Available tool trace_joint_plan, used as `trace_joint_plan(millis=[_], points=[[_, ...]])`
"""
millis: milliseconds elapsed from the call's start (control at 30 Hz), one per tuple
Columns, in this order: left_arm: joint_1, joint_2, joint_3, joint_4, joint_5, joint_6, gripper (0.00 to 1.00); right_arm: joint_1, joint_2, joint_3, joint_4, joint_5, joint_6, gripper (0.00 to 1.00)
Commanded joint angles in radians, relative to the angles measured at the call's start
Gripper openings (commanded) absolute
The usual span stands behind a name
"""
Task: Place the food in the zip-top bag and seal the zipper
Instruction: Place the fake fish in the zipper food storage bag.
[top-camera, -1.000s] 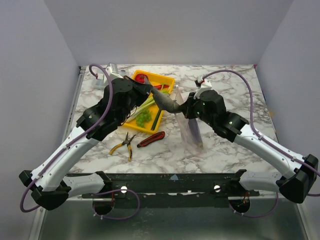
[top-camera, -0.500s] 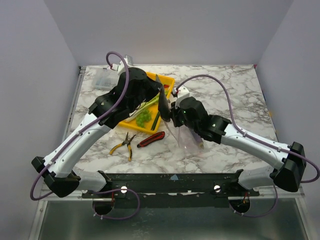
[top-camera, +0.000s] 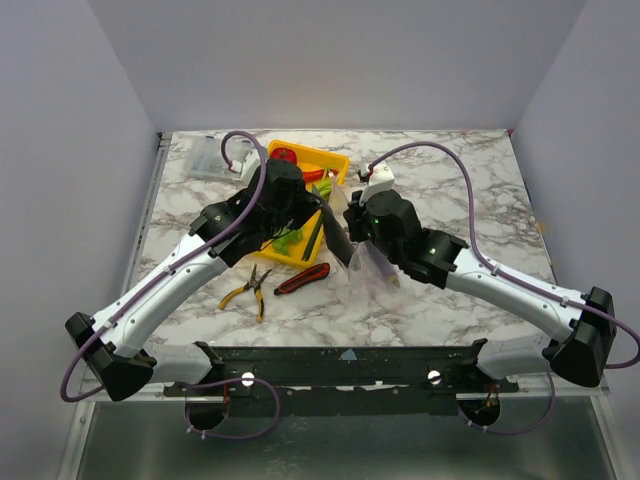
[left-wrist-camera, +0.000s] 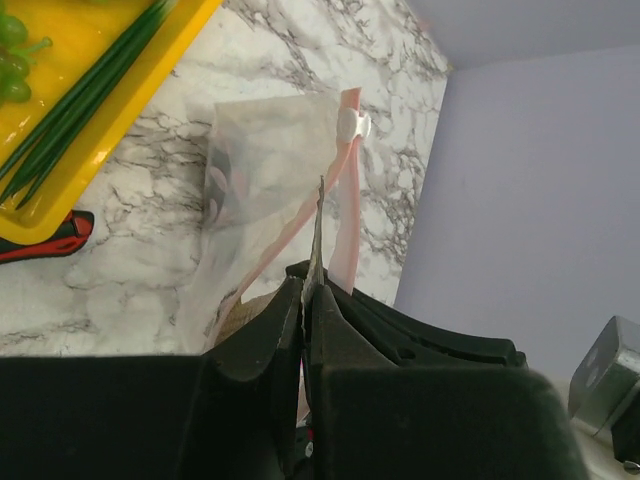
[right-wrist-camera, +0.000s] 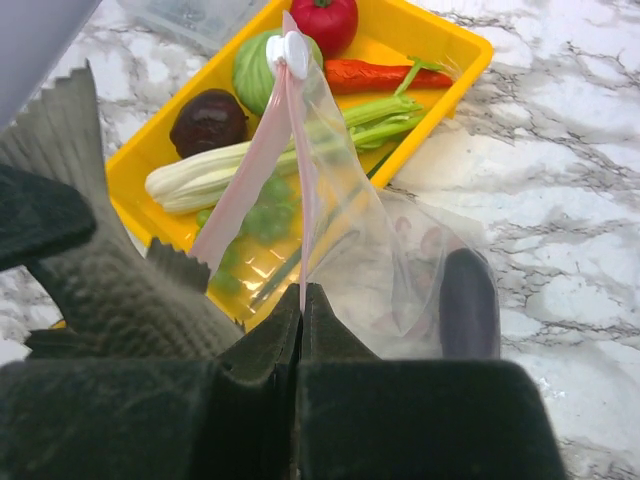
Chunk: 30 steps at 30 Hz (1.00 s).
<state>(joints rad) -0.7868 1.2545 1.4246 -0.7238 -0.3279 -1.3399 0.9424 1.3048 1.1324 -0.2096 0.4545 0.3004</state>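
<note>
My right gripper (right-wrist-camera: 302, 292) is shut on the pink zipper (right-wrist-camera: 250, 165) edge of the clear zip-top bag (right-wrist-camera: 400, 255), holding it up; its white slider (right-wrist-camera: 292, 48) is at the far end. A dark purple eggplant (right-wrist-camera: 468, 300) lies inside the bag. My left gripper (left-wrist-camera: 305, 290) is shut on a thin fin of the grey fish (right-wrist-camera: 110, 290), which hangs close beside the bag mouth (top-camera: 337, 240). In the yellow tray (right-wrist-camera: 455, 45) lie the tomato (right-wrist-camera: 322, 20), cabbage (right-wrist-camera: 250, 70), carrot (right-wrist-camera: 375, 75), leek (right-wrist-camera: 215, 175) and grapes (right-wrist-camera: 265, 200).
Yellow-handled pliers (top-camera: 250, 288) and a red-black utility knife (top-camera: 302, 278) lie on the marble table (top-camera: 470, 190) in front of the tray. A clear hard box (top-camera: 205, 155) stands at the back left. A dark maroon round piece (right-wrist-camera: 208, 120) also sits in the tray.
The left gripper has carried the fish down and toward the bag, turning it from lying across to near upright. The right gripper has shifted left with the bag.
</note>
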Motion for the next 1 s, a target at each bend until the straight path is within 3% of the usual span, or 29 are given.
trace_joint_plan(millis=[0,233,400,433,567,667,800,967], points=[[-0.003,0.021,0.033,-0.017,0.090,-0.042,0.00,0.002,-0.024,0.013,0.076,0.016,0.033,0.01],[-0.004,0.041,-0.037,0.003,0.179,-0.001,0.00,0.001,-0.027,0.019,0.102,-0.031,-0.033,0.01],[-0.005,0.023,-0.124,0.138,0.235,0.027,0.00,0.001,-0.023,0.008,0.098,-0.034,-0.026,0.01],[-0.003,0.024,-0.127,0.145,0.233,0.036,0.04,0.001,-0.023,0.005,0.098,-0.034,-0.022,0.01],[-0.003,0.022,-0.111,0.116,0.210,0.071,0.44,0.001,-0.023,-0.003,0.086,-0.033,-0.014,0.01],[-0.003,-0.004,-0.100,0.098,0.182,0.121,0.66,0.001,-0.021,-0.004,0.060,-0.016,-0.010,0.01],[0.004,-0.067,-0.095,0.066,0.151,0.221,0.74,0.001,-0.031,-0.008,0.022,0.010,-0.003,0.01],[0.026,-0.195,-0.156,0.142,0.214,0.396,0.84,0.001,-0.036,0.010,-0.020,0.010,-0.006,0.01]])
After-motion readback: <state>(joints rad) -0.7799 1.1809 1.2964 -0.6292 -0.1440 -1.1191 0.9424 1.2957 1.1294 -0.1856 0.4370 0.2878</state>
